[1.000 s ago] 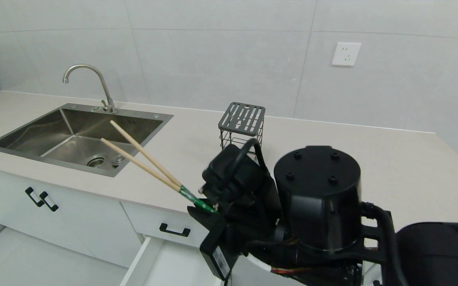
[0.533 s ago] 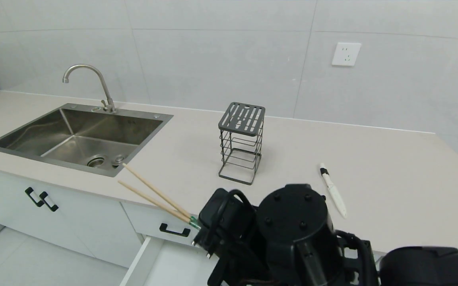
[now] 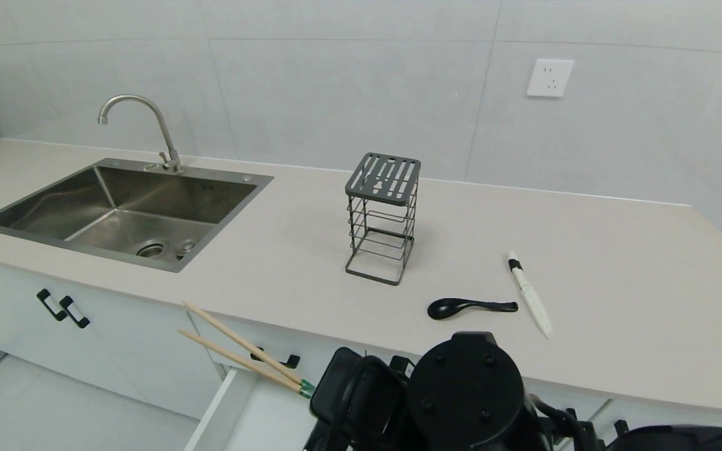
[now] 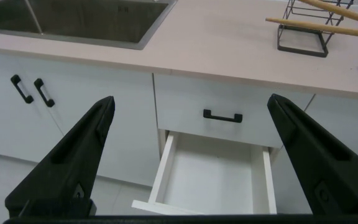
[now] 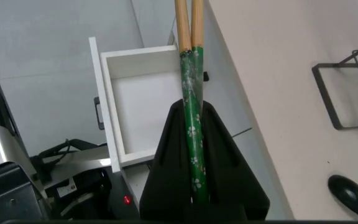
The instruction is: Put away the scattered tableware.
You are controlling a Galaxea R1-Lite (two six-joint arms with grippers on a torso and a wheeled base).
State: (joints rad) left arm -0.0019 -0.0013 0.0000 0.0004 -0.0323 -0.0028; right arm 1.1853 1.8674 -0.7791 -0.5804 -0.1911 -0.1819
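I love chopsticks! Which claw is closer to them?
Right. The right claw is shut on the chopsticks' green ends; the left claw is open, apart from them, facing the open drawer.

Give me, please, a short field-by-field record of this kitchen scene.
Right pincer: shut on chopsticks, held out over the open drawer
Left pincer: open, holding nothing, facing the drawer
Counter: black spoon close beside white knife; wire rack upright
Sink: set into the counter, to the robot's left of the rack
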